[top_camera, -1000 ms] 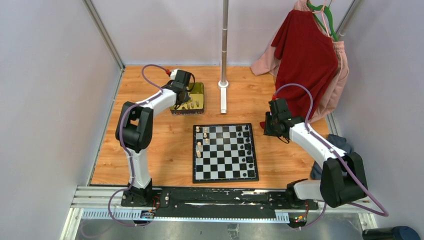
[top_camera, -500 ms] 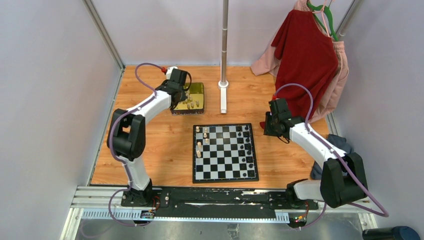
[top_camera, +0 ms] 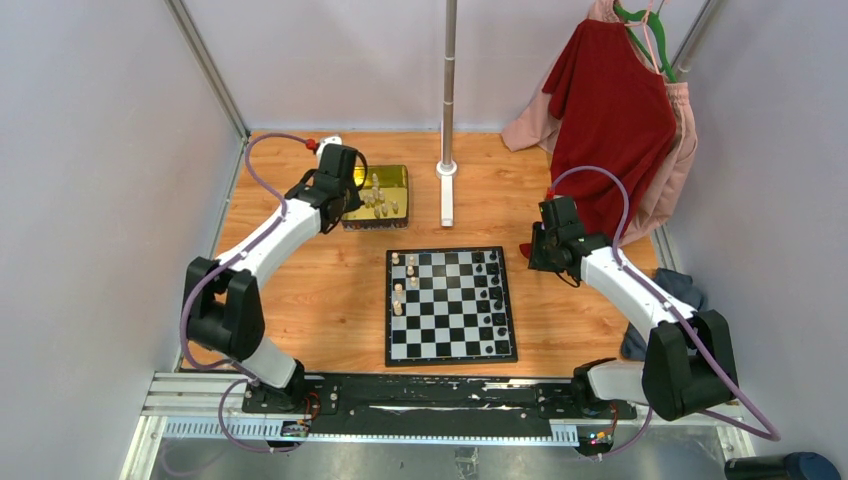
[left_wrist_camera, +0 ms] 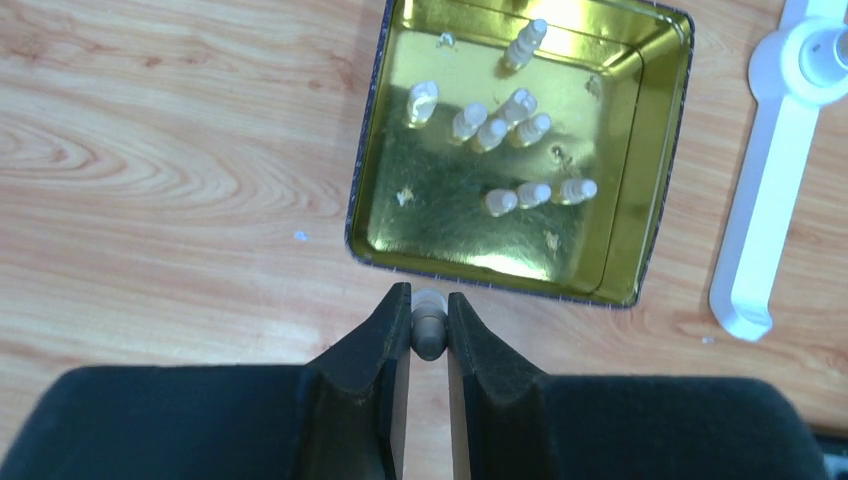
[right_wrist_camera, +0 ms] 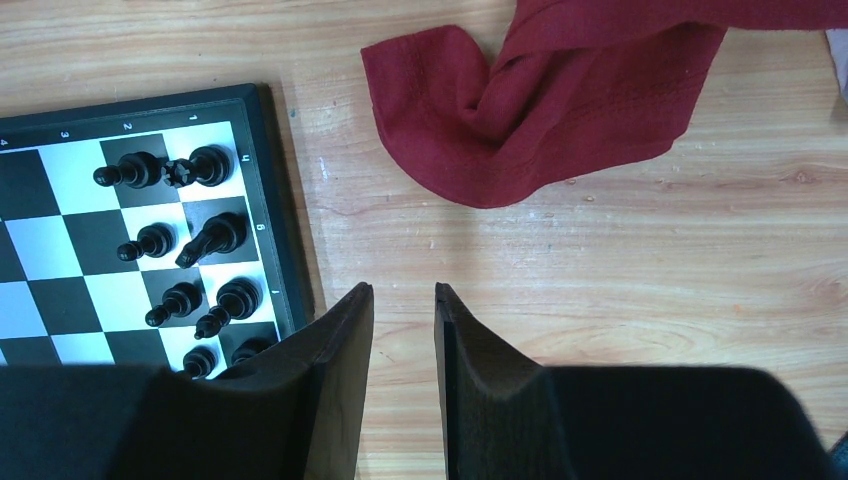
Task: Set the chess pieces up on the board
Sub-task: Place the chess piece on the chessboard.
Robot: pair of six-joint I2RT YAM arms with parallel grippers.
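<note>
Left gripper [left_wrist_camera: 428, 300], just outside the gold rectangular metal tin [left_wrist_camera: 660, 140] near the wooden table's [top_camera: 330, 300] far-left corner, gripped one small pale cream chess piece [left_wrist_camera: 428, 330], seen end-on. The black-and-white checked board [top_camera: 450, 320] lay nearward and rightward of it. Right gripper [right_wrist_camera: 403, 300] stood open and empty beside the board's right edge.

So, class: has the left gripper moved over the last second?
Yes. Seen from above, the left gripper has slid left off the gold tin to its left edge, gripping a pale piece.

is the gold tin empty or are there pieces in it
Not empty: the gold rectangular metal tin holds several pale cream chess pieces.
</note>
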